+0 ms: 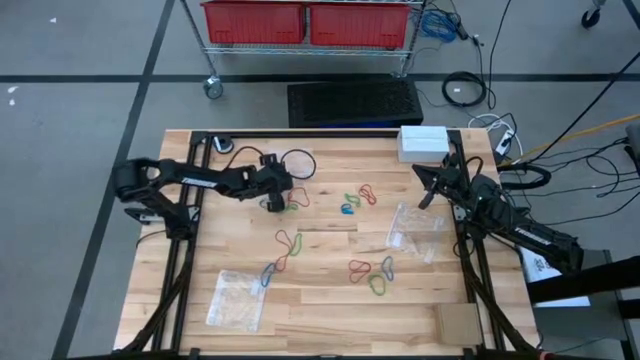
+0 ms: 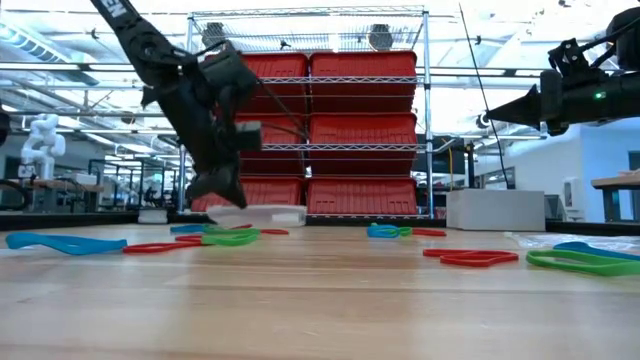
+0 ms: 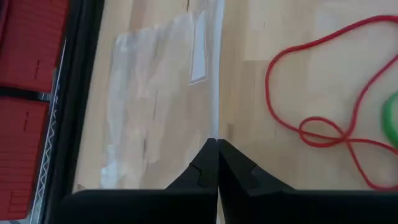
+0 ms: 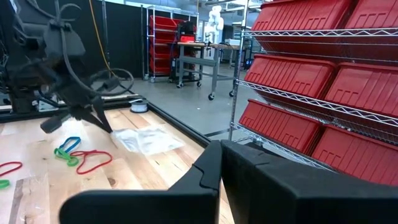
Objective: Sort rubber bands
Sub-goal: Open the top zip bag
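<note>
Rubber bands in red, blue and green lie scattered on the wooden table (image 1: 320,320): a green and red pair (image 1: 292,204), a blue-green one (image 1: 349,207), a red one (image 1: 368,192), and others nearer (image 1: 372,272). My left gripper (image 1: 275,203) is low over the table's middle-left, shut at the edge of a clear plastic bag (image 3: 155,93) whose held edge is lifted off the table; a red band (image 3: 323,124) is beside it. My right gripper (image 1: 430,192) hovers raised near the right side, shut, holding nothing. My left gripper (image 3: 216,148) pinches the clear plastic bag by one side edge (image 3: 217,127) between its two shut fingers, coming down at a slant from the table's left. The bag (image 2: 265,214) is partly raised off the table at the fingertips.
Two more clear bags lie on the table, one at the right (image 1: 415,228) and one near the front left (image 1: 237,298). A white box (image 1: 423,142) sits at the far edge, a cardboard piece (image 1: 460,322) at the near right corner, and a black cable (image 1: 300,162) loops behind my left gripper.
</note>
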You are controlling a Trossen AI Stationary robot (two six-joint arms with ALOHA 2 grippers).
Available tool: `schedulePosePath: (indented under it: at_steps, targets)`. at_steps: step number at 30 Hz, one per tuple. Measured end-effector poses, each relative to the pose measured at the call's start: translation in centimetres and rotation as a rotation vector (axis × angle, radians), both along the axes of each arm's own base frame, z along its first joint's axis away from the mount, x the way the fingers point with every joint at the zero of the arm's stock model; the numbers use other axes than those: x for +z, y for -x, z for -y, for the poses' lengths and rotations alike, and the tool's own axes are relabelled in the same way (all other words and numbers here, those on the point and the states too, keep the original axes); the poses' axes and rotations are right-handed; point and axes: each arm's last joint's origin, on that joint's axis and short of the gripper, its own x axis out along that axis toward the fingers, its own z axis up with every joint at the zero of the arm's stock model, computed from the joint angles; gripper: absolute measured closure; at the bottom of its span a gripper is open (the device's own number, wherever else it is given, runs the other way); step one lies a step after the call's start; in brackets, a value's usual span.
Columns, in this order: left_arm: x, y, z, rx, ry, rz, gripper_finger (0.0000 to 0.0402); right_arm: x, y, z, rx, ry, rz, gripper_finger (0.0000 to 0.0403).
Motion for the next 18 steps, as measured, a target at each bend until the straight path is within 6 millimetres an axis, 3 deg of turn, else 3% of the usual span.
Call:
schedulePosePath:
  at_steps: [11, 18]
  targets:
    - [4.7, -0.1, 0.6, -0.01, -0.009, 0.114, 0.0401, 0.0, 0.0, 0.0, -0.001, 0.0, 0.0, 0.0403]
    - [6.4, -0.2, 1.0, -0.042, 0.029, 0.2, 0.0401, 0.0, 0.0, 0.0, 0.0, 0.0, 0.0, 0.0403]
